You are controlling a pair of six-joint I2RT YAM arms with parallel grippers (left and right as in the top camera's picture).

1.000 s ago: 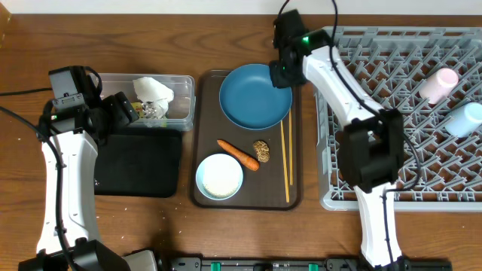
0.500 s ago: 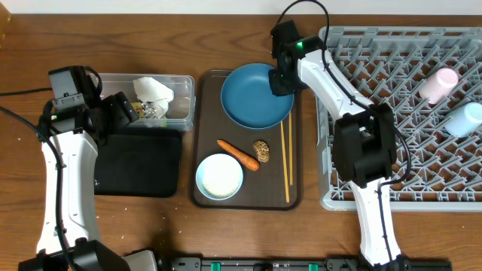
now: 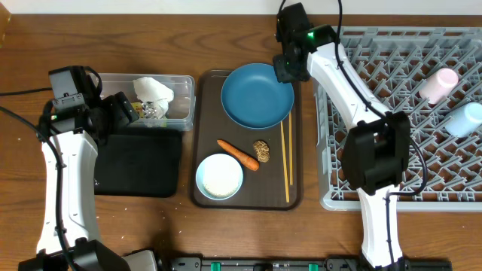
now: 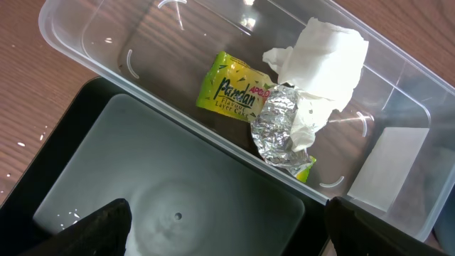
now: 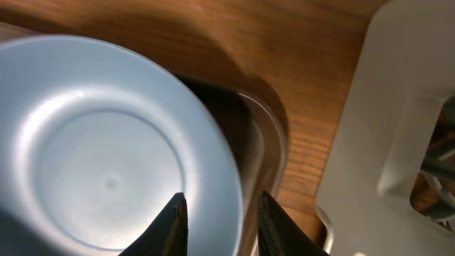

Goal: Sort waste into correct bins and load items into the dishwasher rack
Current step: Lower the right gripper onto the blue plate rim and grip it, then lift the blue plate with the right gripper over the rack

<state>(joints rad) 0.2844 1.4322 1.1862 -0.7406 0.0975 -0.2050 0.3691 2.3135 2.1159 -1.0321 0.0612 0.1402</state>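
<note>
The large dark-blue bowl [image 3: 252, 98] sits at the back of the brown serving tray [image 3: 295, 197]. My right gripper [image 3: 285, 71] is part open at its right rim, one finger inside and one outside, as the right wrist view [image 5: 220, 220] shows over the bowl [image 5: 106, 142]. An orange carrot [image 3: 237, 154], a brown food piece [image 3: 261, 150], a white bowl of rice [image 3: 219, 177] and the chopsticks [image 3: 285, 162] lie on the tray. My left gripper [image 4: 227, 238] is open over the black tray [image 4: 178, 185], beside the clear tub [image 4: 85, 43], which holds the napkin [image 4: 320, 50] and the yellow-green wrapper [image 4: 231, 89].
The grey dishwasher rack [image 3: 392, 113] fills the right side and holds the pink cup [image 3: 438, 84] and the light-blue cup [image 3: 463, 119]. Crumpled foil [image 4: 281, 128] lies in the tub. The black tray [image 3: 139, 162] sits in front of the tub [image 3: 184, 83].
My right gripper has shifted a little back and right at the bowl's rim, and the bowl has slid slightly right. The left arm has not moved.
</note>
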